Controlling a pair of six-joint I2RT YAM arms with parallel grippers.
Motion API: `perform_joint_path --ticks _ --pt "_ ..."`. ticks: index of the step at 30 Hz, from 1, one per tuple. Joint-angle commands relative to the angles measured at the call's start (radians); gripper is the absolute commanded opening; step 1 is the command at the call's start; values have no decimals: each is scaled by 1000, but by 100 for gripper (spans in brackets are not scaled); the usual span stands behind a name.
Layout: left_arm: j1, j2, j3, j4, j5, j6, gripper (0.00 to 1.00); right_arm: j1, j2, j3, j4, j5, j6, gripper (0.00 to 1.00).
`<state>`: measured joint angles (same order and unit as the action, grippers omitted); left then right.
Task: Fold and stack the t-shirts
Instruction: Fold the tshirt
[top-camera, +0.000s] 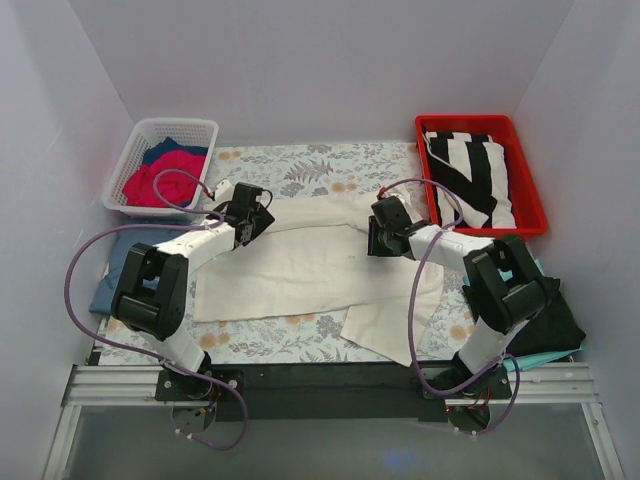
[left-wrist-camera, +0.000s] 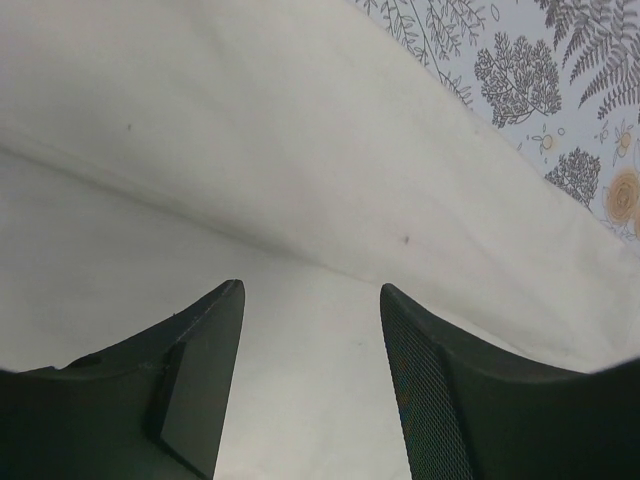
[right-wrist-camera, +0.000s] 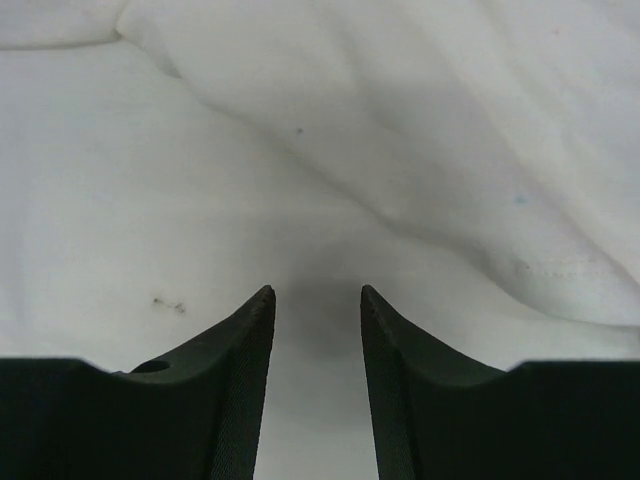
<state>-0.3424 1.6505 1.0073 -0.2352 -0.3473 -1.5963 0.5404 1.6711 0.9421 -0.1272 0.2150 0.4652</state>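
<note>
Left arm reaches up the frame from lower left, elbow bent. Left gripper (top-camera: 254, 216) sits at the upper left edge of the cream t-shirt (top-camera: 300, 265). Its jaws stand apart over the cloth with nothing between them, as the wrist view (left-wrist-camera: 312, 290) confirms.

Right arm mirrors it from lower right. Right gripper (top-camera: 383, 236) is at the shirt's upper right, jaws parted more narrowly (right-wrist-camera: 316, 292) over bare cloth, pinching nothing.

The shirt lies mid-frame on the floral table covering (top-camera: 320, 160), with a fold ridge crossing it.

- Hidden: the right forearm covers the shirt's right side.
- Partly hidden: black shirt (top-camera: 555, 325) lies partly under the right elbow. Navy shirt (top-camera: 108, 282) is partly behind the left arm.
- White basket (top-camera: 135, 150), upper left, holds a red shirt (top-camera: 160, 185); the darker piece above it is hard to make out.
- Red bin (top-camera: 480, 121), upper right, holds striped cloth (top-camera: 470, 170).

Bare covering shows between basket and bin. One corner of the cream shirt nears the bottom table edge.
</note>
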Motion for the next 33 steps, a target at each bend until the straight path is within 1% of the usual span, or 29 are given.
perform_joint_path --ticks 1,7,21,33 --pt "-6 -3 -18 57 40 24 56 -2 64 66 18 53 -29 47" --pt "-7 0 -42 88 48 44 56 -3 153 145 21 118 -74 48" --pt "-7 43 -35 71 4 36 56 -8 231 308 21 248 -151 48" --pt "-7 68 -18 63 5 41 56 -49 340 412 21 239 -211 47"
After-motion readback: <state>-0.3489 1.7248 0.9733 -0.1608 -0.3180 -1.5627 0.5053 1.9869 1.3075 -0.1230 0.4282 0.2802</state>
